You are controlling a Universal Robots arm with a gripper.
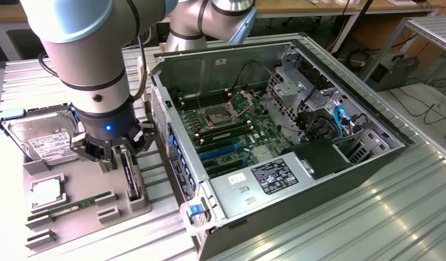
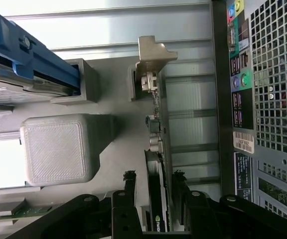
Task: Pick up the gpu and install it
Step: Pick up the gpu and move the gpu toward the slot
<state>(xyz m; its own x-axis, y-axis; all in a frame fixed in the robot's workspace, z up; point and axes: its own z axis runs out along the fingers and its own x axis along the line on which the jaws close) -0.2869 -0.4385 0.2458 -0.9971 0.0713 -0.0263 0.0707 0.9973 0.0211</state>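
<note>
Grey tray [image 1: 77, 187] on the metal table [image 1: 396, 206] holds the parts. On it the gpu [image 1: 129, 174] stands on its thin edge in grey holders [image 1: 139, 205], just beside the open computer case [image 1: 281, 136]. The gripper [image 1: 115, 152] sits over the card, one of its fingers [image 2: 129, 179] on each side. It is open, and a little gap shows. For a good grab, I think both fingers should press the flat sides evenly and gently, keeping the card straight. The hard drive [image 1: 45, 138] lies nearby.
</note>
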